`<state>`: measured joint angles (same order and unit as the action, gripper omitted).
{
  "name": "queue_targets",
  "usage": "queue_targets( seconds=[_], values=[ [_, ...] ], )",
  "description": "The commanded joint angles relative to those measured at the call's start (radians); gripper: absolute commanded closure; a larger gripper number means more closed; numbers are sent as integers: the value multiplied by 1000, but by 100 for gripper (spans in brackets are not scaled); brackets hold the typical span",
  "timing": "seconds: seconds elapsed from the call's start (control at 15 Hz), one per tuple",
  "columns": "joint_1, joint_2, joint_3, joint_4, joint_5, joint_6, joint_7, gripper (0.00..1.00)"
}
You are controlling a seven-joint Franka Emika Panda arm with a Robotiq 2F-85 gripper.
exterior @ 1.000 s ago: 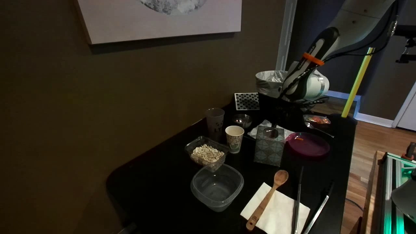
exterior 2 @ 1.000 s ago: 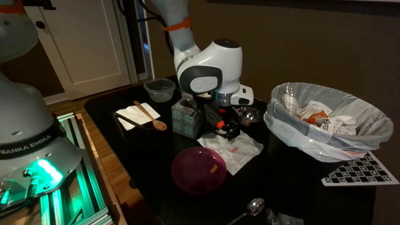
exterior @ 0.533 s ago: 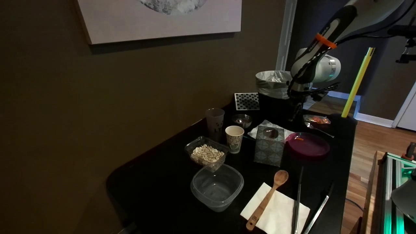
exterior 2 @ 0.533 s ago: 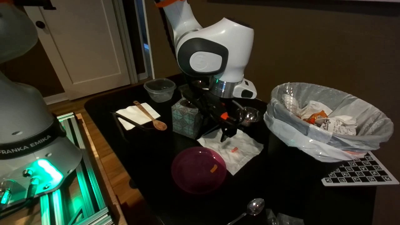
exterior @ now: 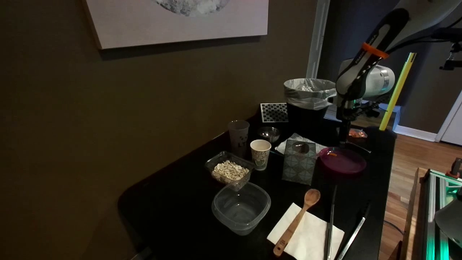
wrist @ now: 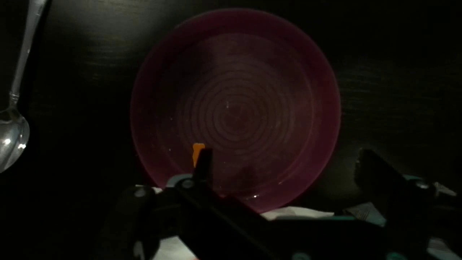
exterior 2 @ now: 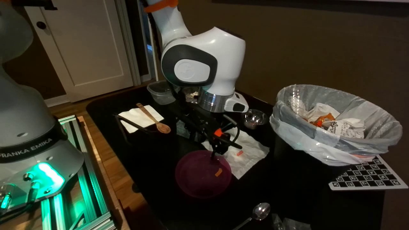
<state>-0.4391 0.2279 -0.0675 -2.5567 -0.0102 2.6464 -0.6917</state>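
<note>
We have the gripper [wrist: 285,153] spread wide, holding nothing — the magenta plate [wrist: 234,65] lies beneath and ahead of it, the orange scrap [wrist: 197,151] partly hidden by one fingertip [wrist: 205,165]. We judge this as positioning; the next move calls for careful alignment.

The dark worktop [exterior: 173,216] carried a magenta plate [exterior 2: 195,185], a rumpled white paper [exterior 2: 236,166] just beside it, a patterned tissue box [exterior: 299,169] nearby, and a metal spoon [exterior 2: 261,211]. In an exterior view, a paper cup [exterior: 260,159] stood between the tissue box and a shallow clear container [exterior: 248,174], with a taller translucent cup [exterior: 238,135] and a shiny bowl [exterior: 269,133] near it. A deeper clear tub [exterior: 241,209] stood just beside the container, and a white napkin [exterior: 312,234] lay near the tub.
</note>
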Motion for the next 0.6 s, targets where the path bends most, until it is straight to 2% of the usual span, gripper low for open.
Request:
queue_targets(
  seconds=[0.0,0.27,0.4,0.47,0.53],
  values=[
    [38,-7,-69,-69,-52,133,-23,0],
    [39,35,-104,-87,-93,263,-19,0],
    [-10,27,-38,-95,11,270,-46,0],
    [21,24,-77,-81,-46,241,-14,0],
    [14,26,-66,-81,-28,244,-17,0]
  ],
)
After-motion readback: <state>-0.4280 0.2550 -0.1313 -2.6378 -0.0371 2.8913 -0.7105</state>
